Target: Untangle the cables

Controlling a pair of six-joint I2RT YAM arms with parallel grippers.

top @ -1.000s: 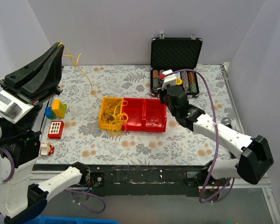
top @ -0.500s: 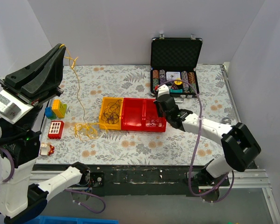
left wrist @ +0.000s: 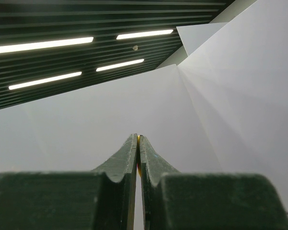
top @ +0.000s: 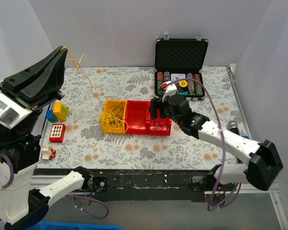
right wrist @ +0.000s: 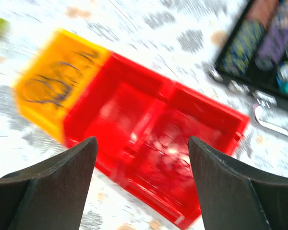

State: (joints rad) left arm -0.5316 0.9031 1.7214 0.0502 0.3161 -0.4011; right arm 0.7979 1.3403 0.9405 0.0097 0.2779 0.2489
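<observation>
right wrist view blurs; right gripper (right wrist: 141, 142) gapes; left gripper (left wrist: 138, 140) pinches yellow cable (top: 92, 87).

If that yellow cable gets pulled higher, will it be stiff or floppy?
Probably floppy: the yellow cable sags in a curve from the left gripper to the yellow bin. Looks thin and light. Its loops may snag the dark strands there.

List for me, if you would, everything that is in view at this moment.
yellow bin: one, yellow, mid-table
cables: one tangle, yellow and dark, in yellow bin; one yellow strand runs up to left claw
red tray: one, red, two compartments, right of bin
case: one, black, open, far right, holds poker chips
toy blocks: several, mixed colours, left side
left claw: black, raised, shut on strand
right claw: black, open, above red tray
</observation>
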